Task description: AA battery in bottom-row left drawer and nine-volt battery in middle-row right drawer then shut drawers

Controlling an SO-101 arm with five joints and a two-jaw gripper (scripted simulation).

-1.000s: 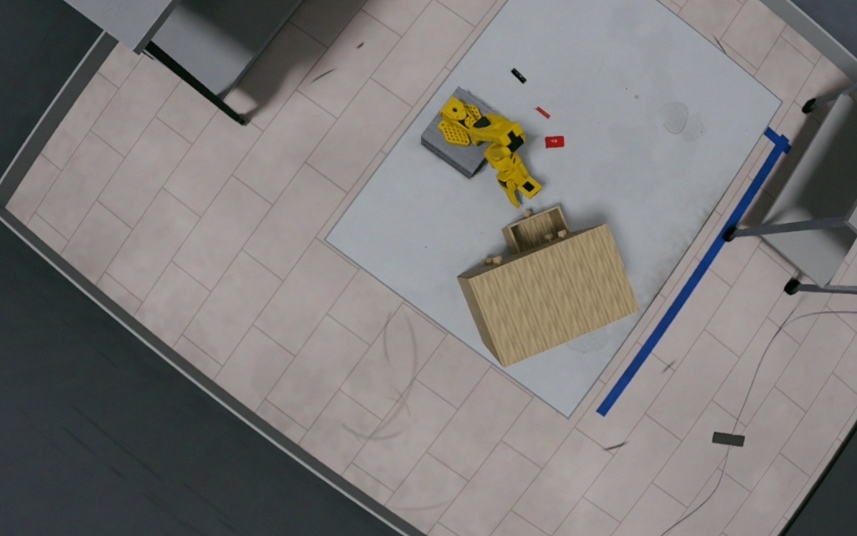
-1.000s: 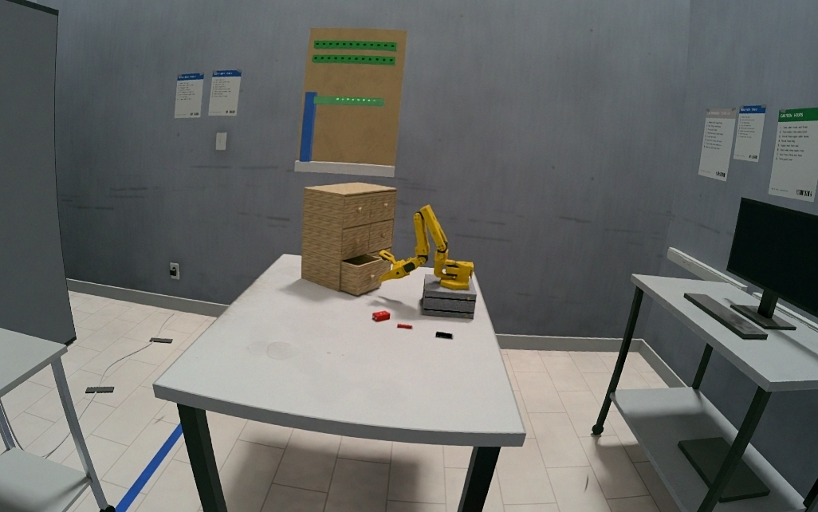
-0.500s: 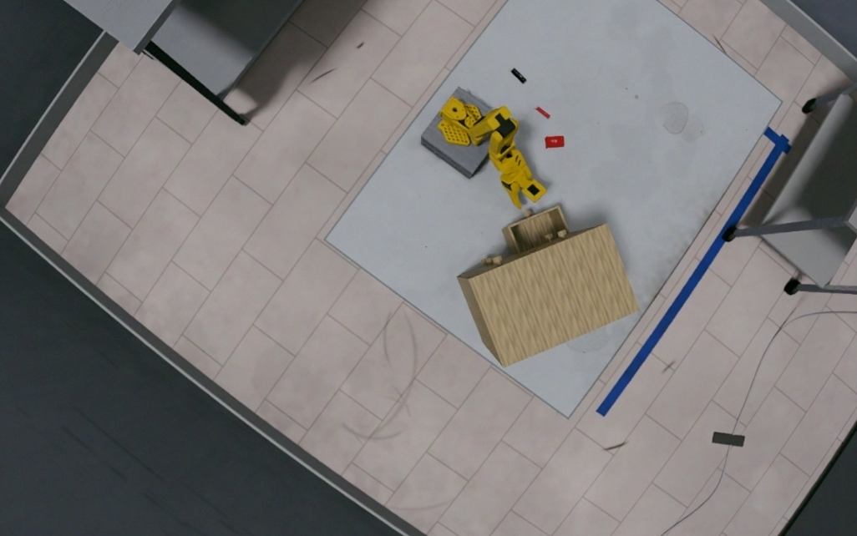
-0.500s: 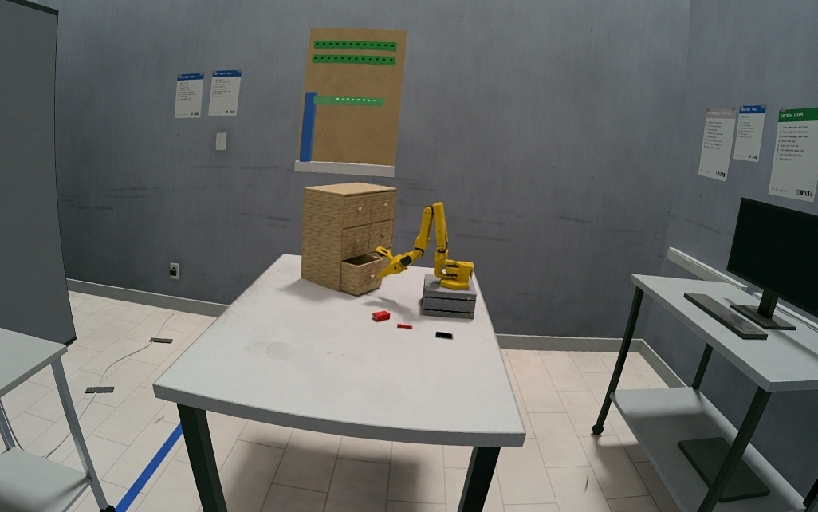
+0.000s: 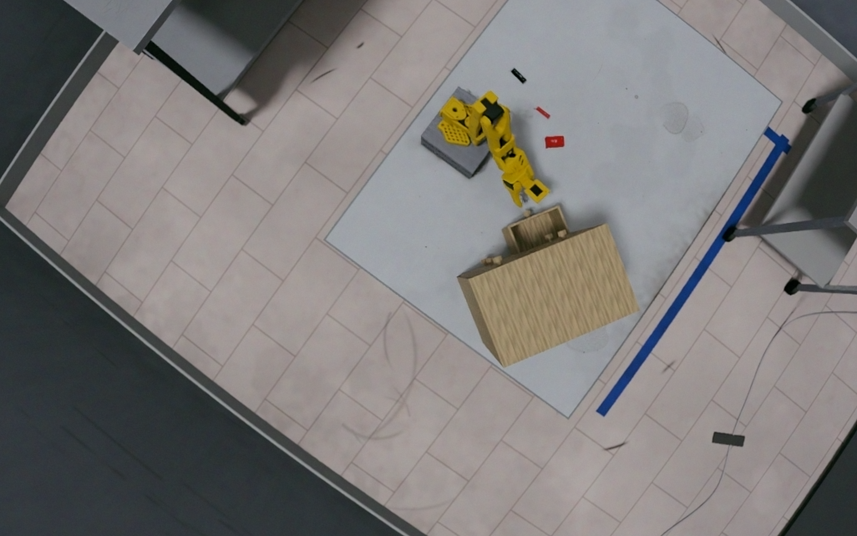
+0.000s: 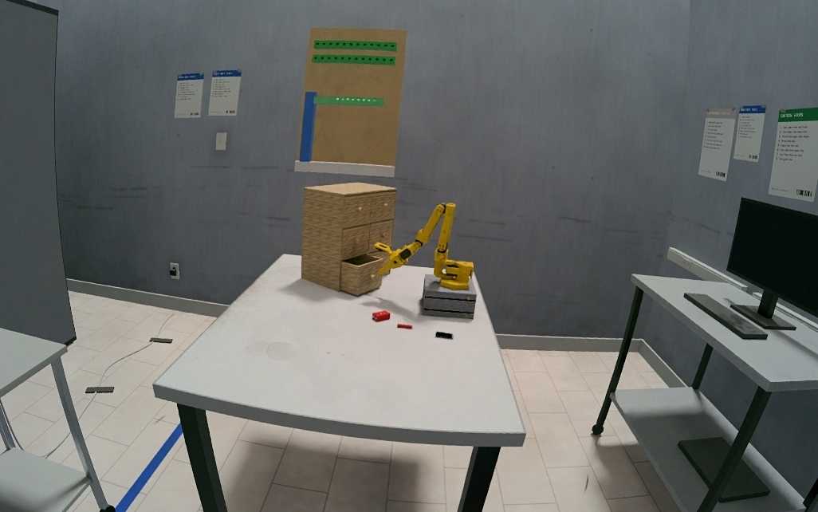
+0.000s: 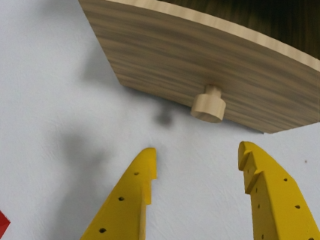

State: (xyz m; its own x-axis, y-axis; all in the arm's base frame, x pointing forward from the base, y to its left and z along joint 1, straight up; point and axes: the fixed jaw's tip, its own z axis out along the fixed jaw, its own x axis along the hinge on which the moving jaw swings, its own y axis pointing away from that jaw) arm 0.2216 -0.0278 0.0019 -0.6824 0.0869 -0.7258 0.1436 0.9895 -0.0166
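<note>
Blue-grey walls [image 6: 530, 120] stand behind the pale grey table [image 5: 404, 220] [image 6: 337, 380] [image 7: 34, 112] I'm working over. My yellow gripper [image 5: 530, 199] [image 6: 379, 259] [image 7: 197, 157] has its fingers apart with nothing between them, just short of the round wooden knob [image 5: 527, 213] [image 6: 372, 275] [image 7: 209, 106] on the pulled-out bottom-left drawer [image 5: 543, 211] [image 6: 361, 281] [image 7: 169, 49] of the light wood-grain chest [image 5: 550, 294] [image 6: 322, 235]. Beyond the tool, I have the yellow jointed arm [image 5: 505, 151] [image 6: 447, 232] raised at its elbow, then sloping down to the drawer; it stands on a grey block [image 5: 442, 151] [image 6: 449, 306]. Near it on the table lie a slim red stick-like piece [image 5: 542, 112] [image 6: 404, 326], a boxy red block [image 5: 554, 141] [image 6: 380, 315] [image 7: 3, 223] with pale marking and a small black oblong [image 5: 518, 75] [image 6: 443, 335]. I can't tell for certain which are the batteries. From the top, the slim piece's long axis runs upper left to lower right, as does the oblong's; the block's lies nearly crosswise. I can't make out which ends are terminals.
</note>
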